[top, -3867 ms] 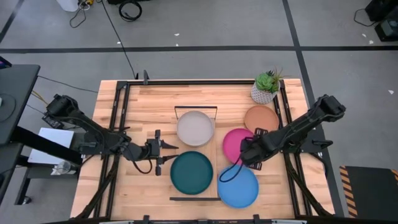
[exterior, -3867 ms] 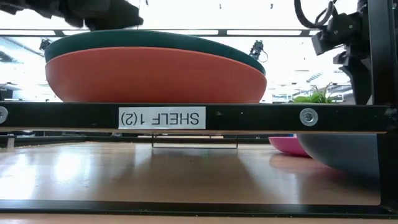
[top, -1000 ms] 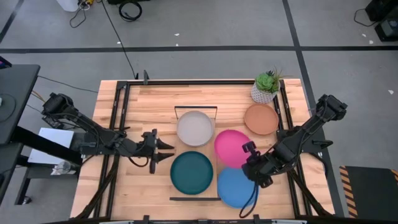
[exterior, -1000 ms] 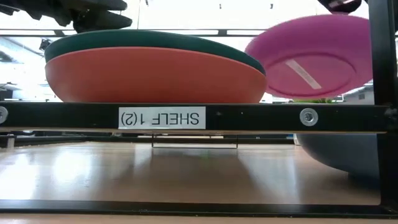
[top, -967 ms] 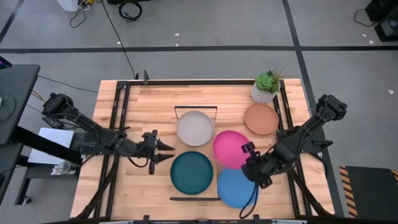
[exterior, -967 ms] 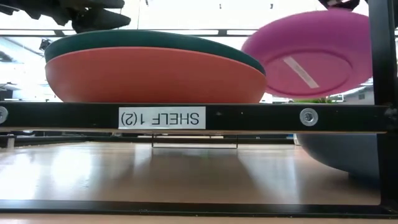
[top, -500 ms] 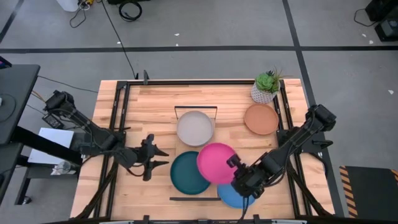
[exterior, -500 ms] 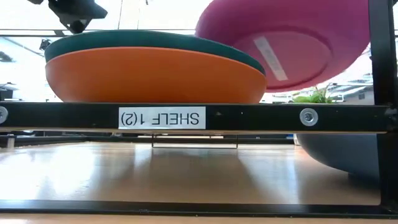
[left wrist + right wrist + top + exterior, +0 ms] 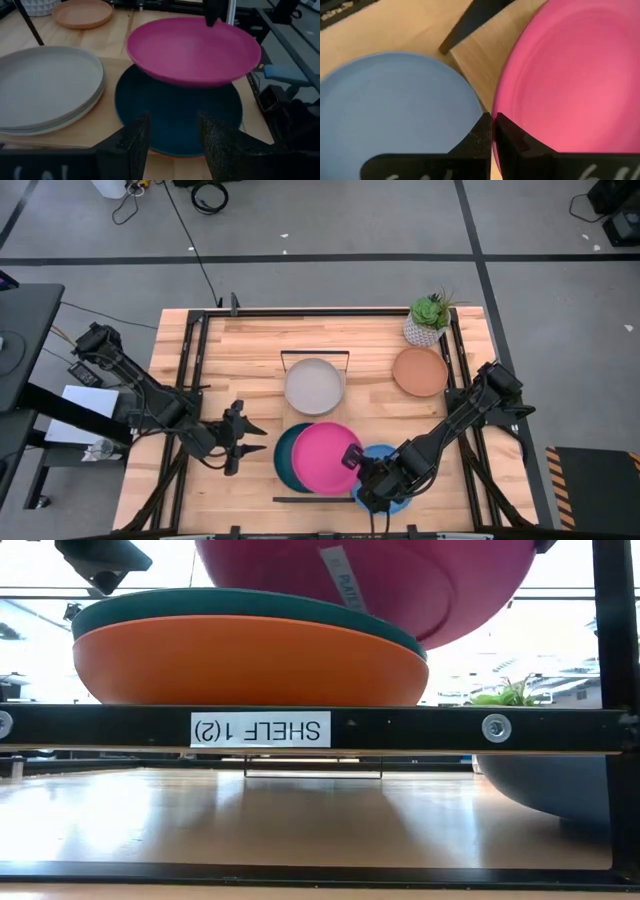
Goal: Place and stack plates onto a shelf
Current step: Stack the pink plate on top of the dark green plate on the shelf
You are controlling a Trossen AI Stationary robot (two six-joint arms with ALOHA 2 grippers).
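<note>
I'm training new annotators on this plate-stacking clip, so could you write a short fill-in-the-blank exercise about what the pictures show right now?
1. The right gripper grips the rim of the ____ plate.
2. That plate hangs above the dark teal plate, which lies on an ____ plate.
3. The left gripper, beside the shelf, holds ____.
4. The plant stands next to the ____ plate.

Missing words: magenta; orange; nothing; brown
</note>
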